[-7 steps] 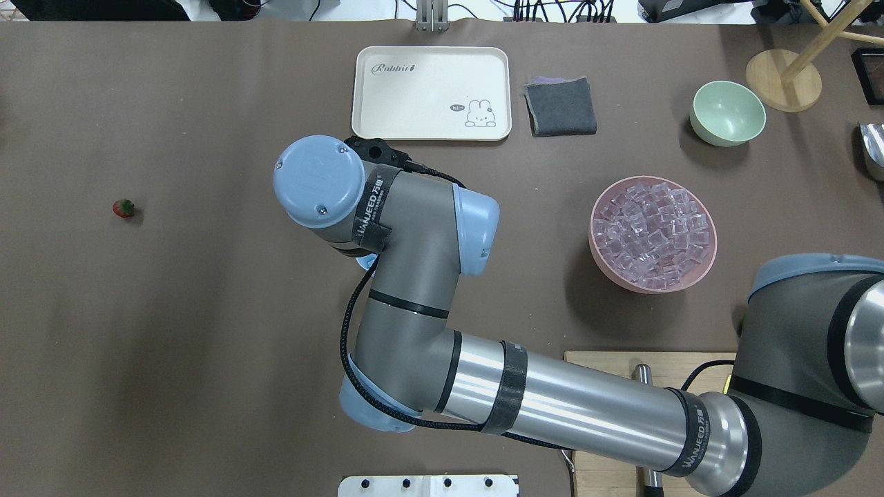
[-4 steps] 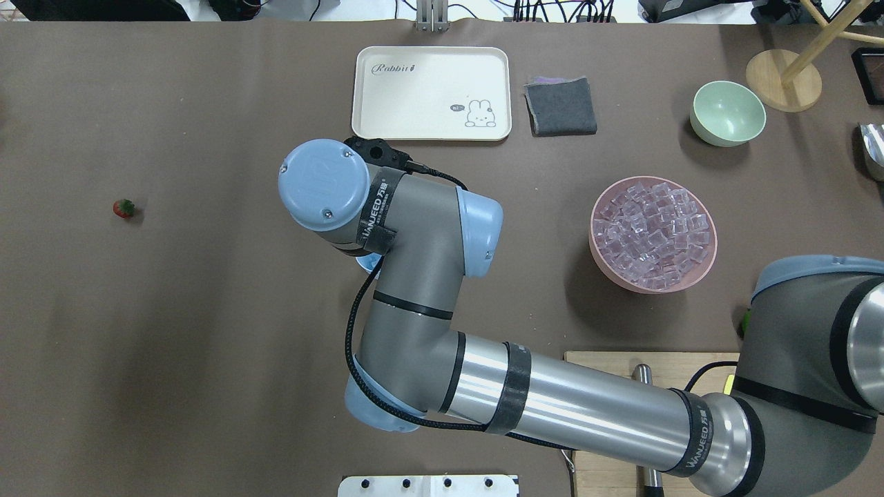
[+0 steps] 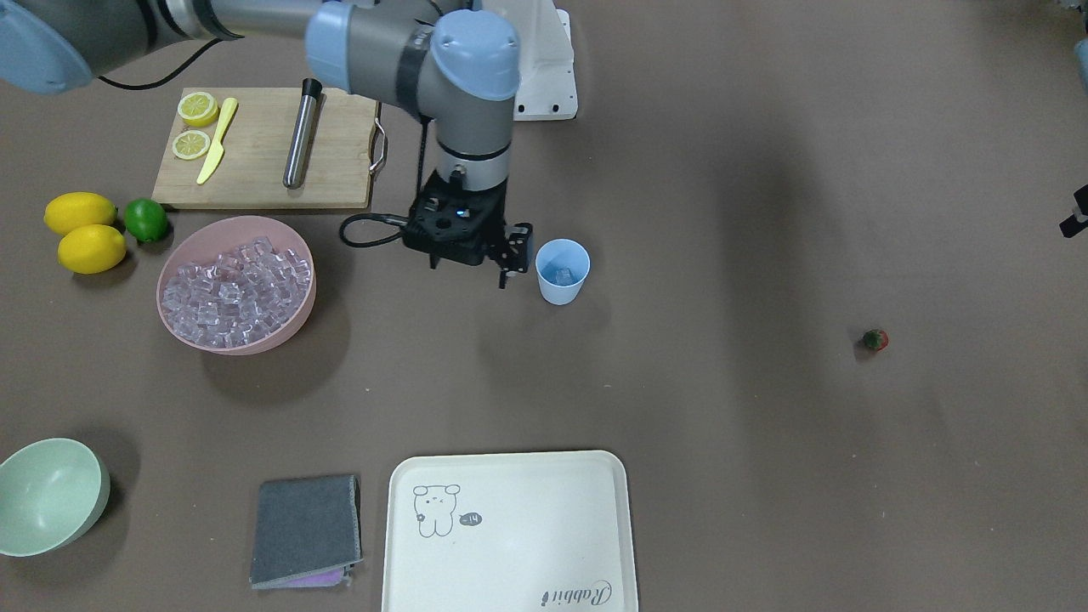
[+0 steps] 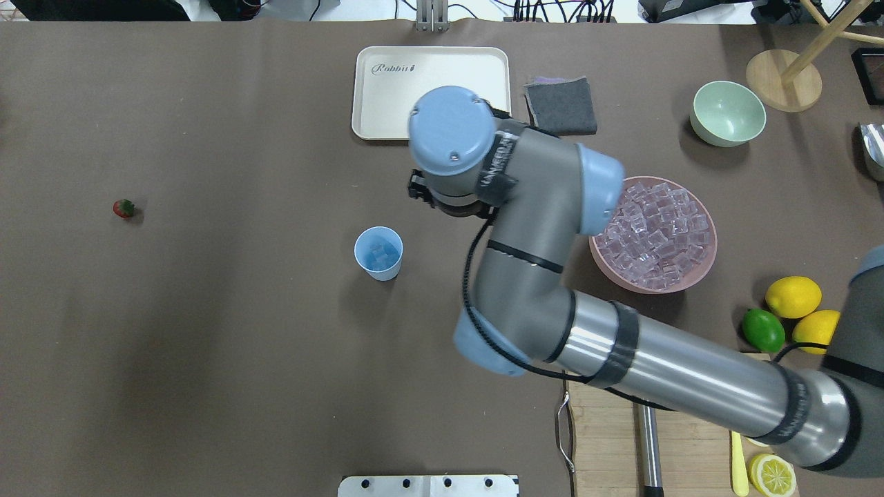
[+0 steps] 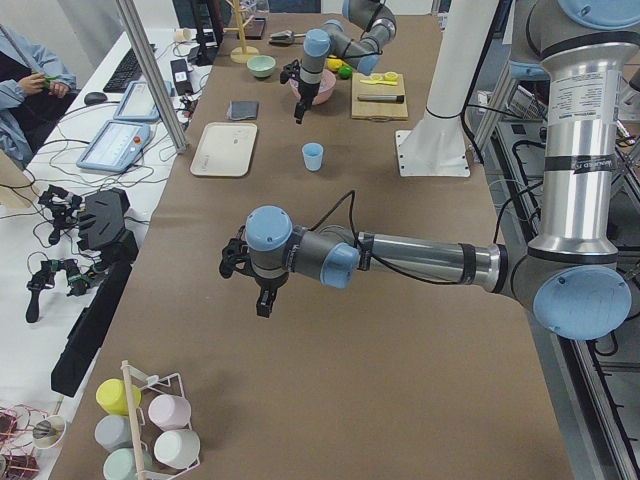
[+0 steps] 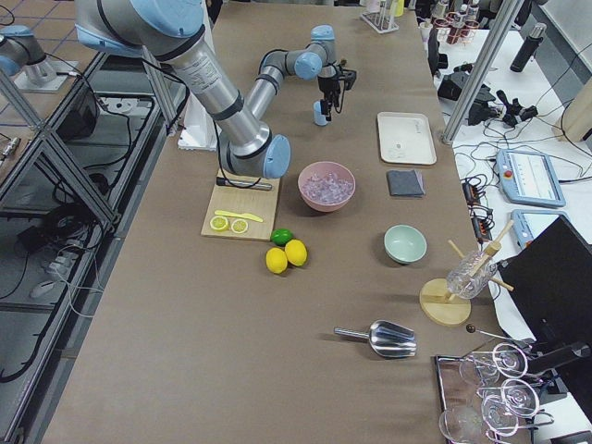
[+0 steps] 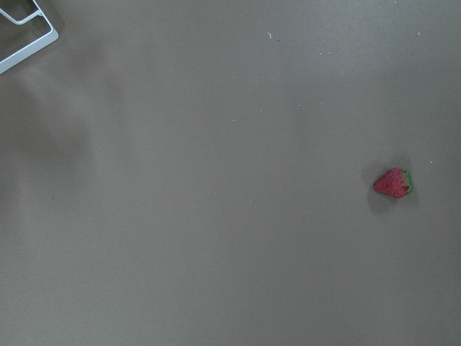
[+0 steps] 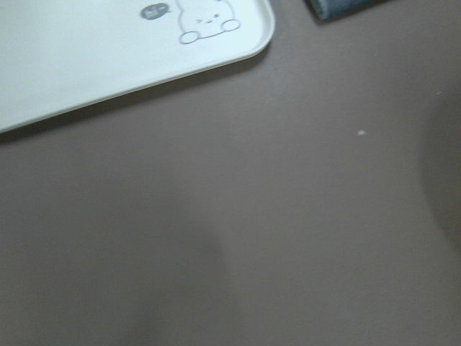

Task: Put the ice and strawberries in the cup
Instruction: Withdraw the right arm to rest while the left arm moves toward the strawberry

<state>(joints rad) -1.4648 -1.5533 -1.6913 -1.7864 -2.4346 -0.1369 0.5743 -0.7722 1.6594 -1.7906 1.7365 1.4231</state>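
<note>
Pale blue cup (image 4: 378,252) upright, few clear ice cubes (image 4: 377,257) inside; right gripper (image 3: 510,263), over it before, now just right of it; both it and left gripper (image 5: 262,306) are open.

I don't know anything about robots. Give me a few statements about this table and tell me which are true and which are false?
1. The cup has ice in it. True.
2. The strawberry is inside the cup. False: it lies on the bare table, far from the cup, towards the robot's left.
3. The right gripper is wrapped around the cup. False: it hangs beside the cup, not around it.
4. The pink bowl holds a heap of ice. True.
</note>
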